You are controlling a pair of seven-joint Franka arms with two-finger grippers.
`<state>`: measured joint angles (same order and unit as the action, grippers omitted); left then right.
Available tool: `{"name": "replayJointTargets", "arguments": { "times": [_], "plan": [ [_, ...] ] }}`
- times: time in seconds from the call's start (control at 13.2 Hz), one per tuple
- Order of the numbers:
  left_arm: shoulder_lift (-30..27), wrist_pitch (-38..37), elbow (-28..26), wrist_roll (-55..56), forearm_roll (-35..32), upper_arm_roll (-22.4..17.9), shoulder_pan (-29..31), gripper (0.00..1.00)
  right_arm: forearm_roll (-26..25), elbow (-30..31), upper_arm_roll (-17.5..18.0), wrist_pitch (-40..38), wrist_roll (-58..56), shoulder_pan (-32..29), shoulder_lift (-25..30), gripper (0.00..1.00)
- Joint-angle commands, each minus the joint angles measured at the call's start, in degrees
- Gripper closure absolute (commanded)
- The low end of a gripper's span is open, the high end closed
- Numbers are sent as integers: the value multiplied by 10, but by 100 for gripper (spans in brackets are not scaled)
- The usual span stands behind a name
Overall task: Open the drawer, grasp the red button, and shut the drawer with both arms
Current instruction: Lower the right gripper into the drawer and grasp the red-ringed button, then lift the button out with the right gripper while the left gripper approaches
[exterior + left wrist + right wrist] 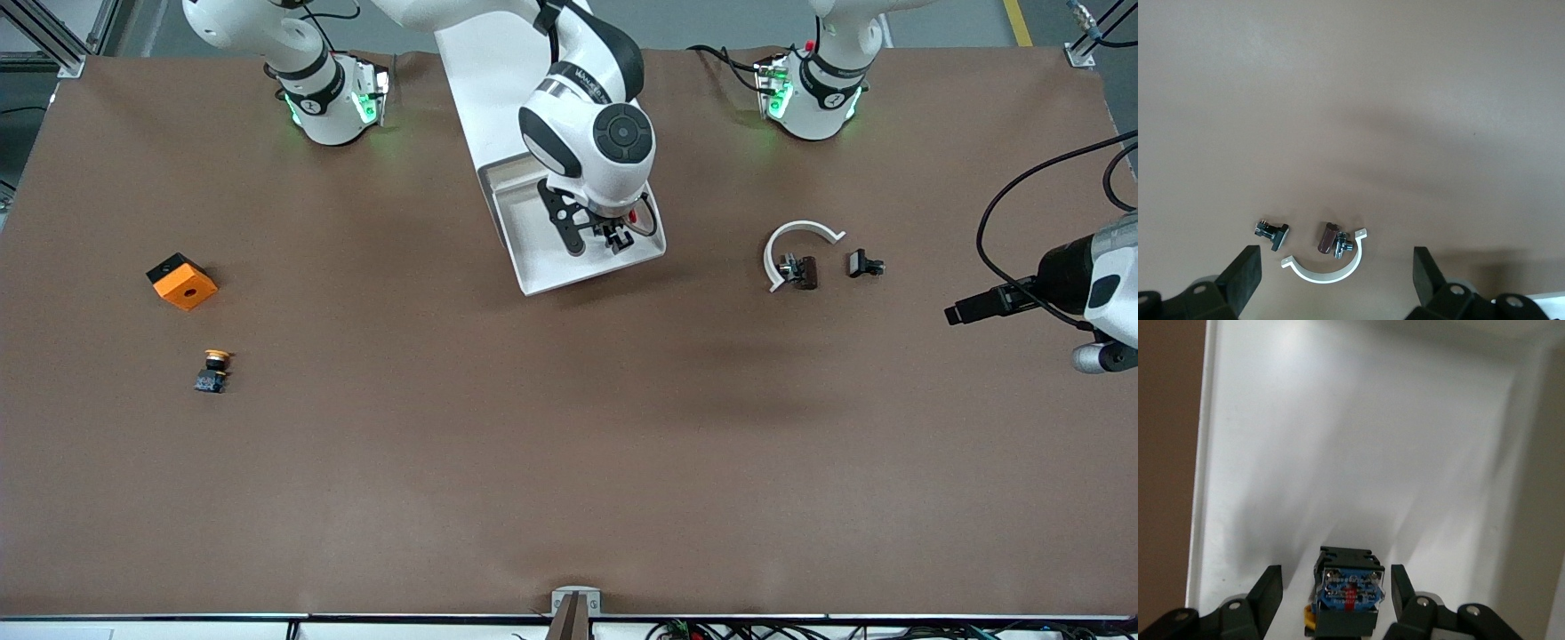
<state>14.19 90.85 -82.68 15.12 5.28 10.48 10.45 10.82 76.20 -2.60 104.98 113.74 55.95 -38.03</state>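
The drawer (533,258) stands pulled out of the white cabinet (476,80) toward the front camera. The button (629,220) lies inside it, its red cap just showing beside the right arm's wrist. The right wrist view shows its black-and-blue body (1348,590) on the white drawer floor (1338,440). My right gripper (613,236) is down in the drawer. It (1336,572) is open, with one finger on each side of the button and a small gap at both. My left gripper (978,307) hangs open over the table at the left arm's end, and holds nothing (1336,260).
A white curved clamp (796,240), a brown cylinder (805,271) and a small black part (864,264) lie below my left gripper. An orange cube (182,281) and a yellow-capped button (213,370) lie toward the right arm's end.
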Motion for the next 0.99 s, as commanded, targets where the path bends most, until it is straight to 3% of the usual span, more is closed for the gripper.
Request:
{"name": "replayJointTargets", "arguments": {
  "times": [0.0,0.15,0.23,0.68,0.91],
  "plan": [
    [-2,6,-2,5,9,1,3,0,-1,-12,-7,-3,-3,7,-8,64],
    [-2,6,-2,5,9,1,2,0,0,-12,-7,-3,-3,7,-7,95],
    [-2,6,-2,5,9,1,2,0,1,-13,-7,-3,-2,6,-7,100],
    [7,15,-3,4,9,4,-3,0,3,-50,-6,-7,-27,-24,8,100],
    [25,35,-3,5,10,9,-18,0,3,-53,-5,-18,-123,-61,37,100]
  ]
}}
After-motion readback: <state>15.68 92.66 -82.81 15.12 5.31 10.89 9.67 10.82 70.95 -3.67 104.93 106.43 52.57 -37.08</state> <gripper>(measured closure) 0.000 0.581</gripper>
